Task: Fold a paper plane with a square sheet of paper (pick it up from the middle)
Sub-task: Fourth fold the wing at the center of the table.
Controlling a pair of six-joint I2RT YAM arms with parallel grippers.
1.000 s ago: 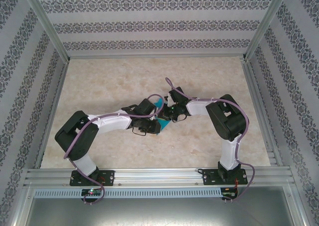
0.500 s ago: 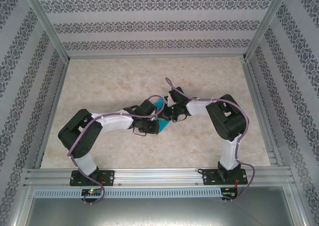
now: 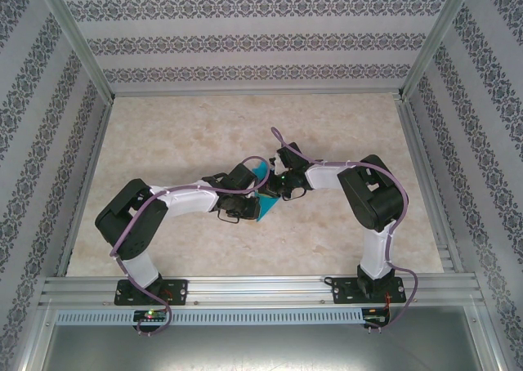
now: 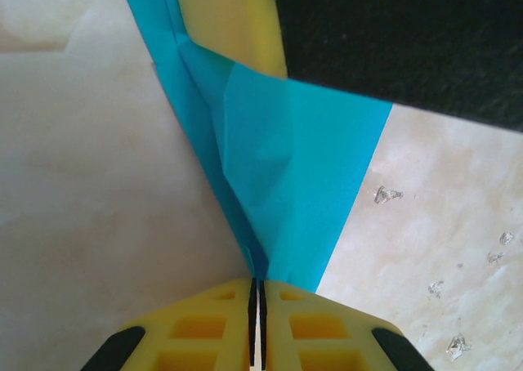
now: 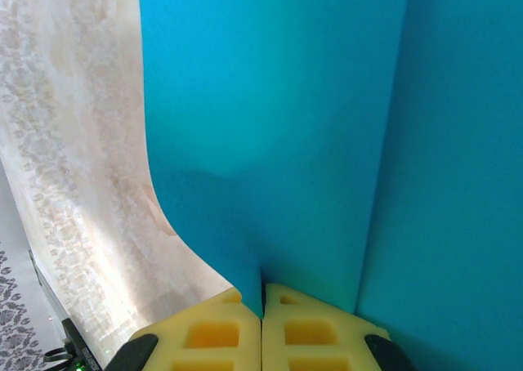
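The square sheet of paper (image 3: 261, 172) is teal-blue, partly folded, and held on the table between both grippers at the table's middle. My left gripper (image 3: 252, 198) comes in from the left and my right gripper (image 3: 275, 188) from the right, nearly touching. In the left wrist view my left gripper (image 4: 257, 283) is shut on a creased edge of the paper (image 4: 294, 167), with the right gripper's yellow finger (image 4: 233, 20) beyond. In the right wrist view my right gripper (image 5: 261, 293) is shut on the paper (image 5: 270, 118), which curves upward from the pads.
The marble-patterned table (image 3: 204, 126) is ringed by aluminium rails (image 3: 253, 289) and patterned walls. Both arm bases sit at the near edge. A few small shiny specks (image 4: 386, 195) lie on the table to the right of the paper.
My left arm's elbow has shifted slightly right and my left gripper has closed a little tighter on the paper. The right arm and the paper have stayed put.
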